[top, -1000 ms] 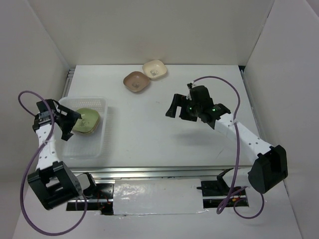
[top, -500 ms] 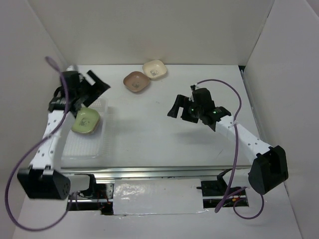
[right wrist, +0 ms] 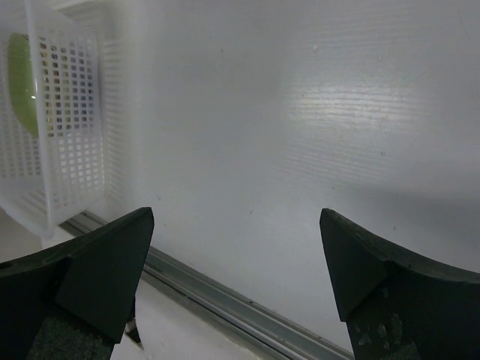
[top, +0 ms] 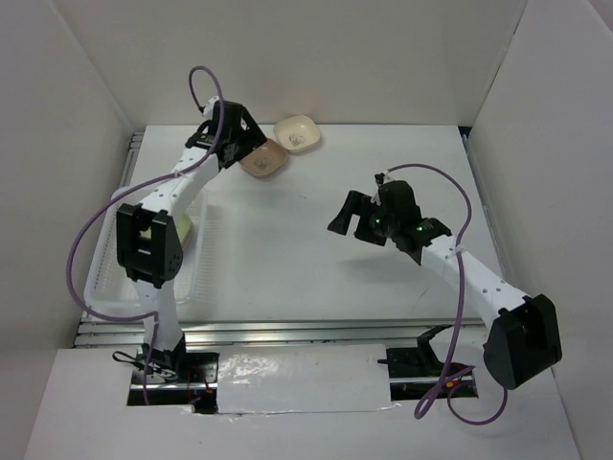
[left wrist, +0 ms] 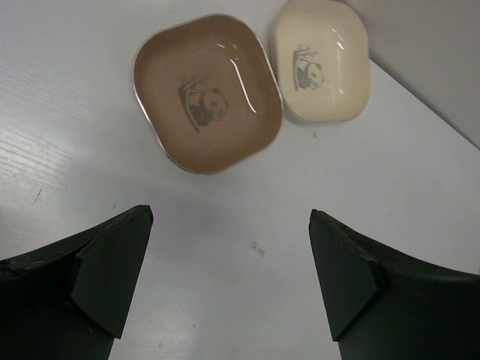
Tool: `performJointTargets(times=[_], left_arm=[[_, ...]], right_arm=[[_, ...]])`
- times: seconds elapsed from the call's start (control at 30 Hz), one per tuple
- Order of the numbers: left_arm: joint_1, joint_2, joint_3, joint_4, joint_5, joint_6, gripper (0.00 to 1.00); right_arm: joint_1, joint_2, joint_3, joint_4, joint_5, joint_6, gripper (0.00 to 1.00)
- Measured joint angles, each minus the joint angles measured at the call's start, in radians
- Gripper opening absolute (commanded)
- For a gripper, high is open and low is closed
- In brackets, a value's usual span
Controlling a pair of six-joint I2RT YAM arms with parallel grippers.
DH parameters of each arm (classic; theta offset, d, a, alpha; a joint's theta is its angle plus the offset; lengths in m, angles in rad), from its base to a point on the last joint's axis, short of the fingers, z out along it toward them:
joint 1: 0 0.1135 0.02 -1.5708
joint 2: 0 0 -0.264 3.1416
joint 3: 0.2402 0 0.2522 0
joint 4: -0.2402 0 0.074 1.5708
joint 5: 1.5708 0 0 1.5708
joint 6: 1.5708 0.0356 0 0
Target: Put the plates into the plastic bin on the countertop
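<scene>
The plates outside the bin number two. From above, a brown plate [top: 268, 161] and a cream plate [top: 298, 133] lie just beside each other at the far edge of the countertop [top: 287, 268], with the left gripper [top: 238, 139] over the brown one's left side. The right gripper [top: 347, 218] hangs right of centre. The plastic bin [top: 203, 264] lies at the left and holds a green plate [top: 182, 228]. The left wrist view shows both panda-printed plates beyond spread, empty jaws. The right wrist view shows parted jaws above bare countertop, with the bin to the left.
</scene>
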Motion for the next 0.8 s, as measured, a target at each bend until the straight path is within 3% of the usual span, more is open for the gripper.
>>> performJointTargets(times=[0.3, 0.5, 0.67, 0.7, 0.8], left_arm=[[-0.052, 0.247, 0.092, 0.031, -0.211, -0.032, 0.99], [-0.047, 0.367, 0.191, 0.029, -0.273, -0.051, 0.99], [-0.038, 0.461, 0.291, 0.035, -0.280, -0.065, 0.91], [-0.036, 0.475, 0.298, 0.035, -0.280, -0.075, 0.85], [-0.030, 0.505, 0.299, 0.027, -0.280, -0.106, 0.85]], right_arm=[[0.000, -0.029, -0.077, 0.027, -0.048, 0.007, 1.00], [0.001, -0.084, -0.120, 0.047, -0.072, 0.007, 1.00], [0.006, -0.117, -0.161, 0.073, -0.097, 0.008, 1.00], [0.007, -0.119, -0.167, 0.076, -0.100, 0.008, 1.00], [0.011, -0.120, -0.178, 0.078, -0.107, 0.007, 1.00]])
